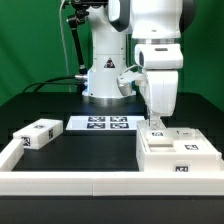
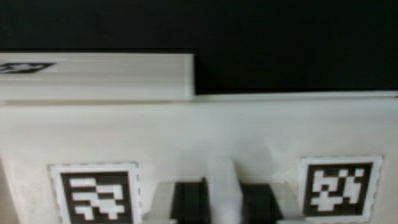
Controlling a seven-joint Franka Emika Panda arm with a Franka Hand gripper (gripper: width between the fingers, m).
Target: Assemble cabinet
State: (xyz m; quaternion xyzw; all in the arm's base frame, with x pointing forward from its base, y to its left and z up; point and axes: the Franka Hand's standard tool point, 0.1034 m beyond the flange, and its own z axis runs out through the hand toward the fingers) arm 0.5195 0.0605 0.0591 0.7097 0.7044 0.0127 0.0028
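Cabinet (image 1: 178, 155) sits on the black table (image 1: 60, 100) at the exterior view's right, just behind the white border rail (image 1: 70, 182) and well apart from the small tagged block (image 1: 38, 133) at the exterior view's left. Marker board (image 1: 100, 124) lies between them, further back. Gripper (image 1: 155, 127) is straight above the cabinet's rear corner on the exterior view's left side, fingertips down at its top surface; contact can't be confirmed. In the wrist view the cabinet (image 2: 214, 130) fills the lower part of the frame, two tags flanking the gripper (image 2: 214, 205). Finger gap is blurred, but it's clenched on something thin. Cabinet lies flat, long axis running across the exterior view parallel to the rail, tagged front face toward the camera.
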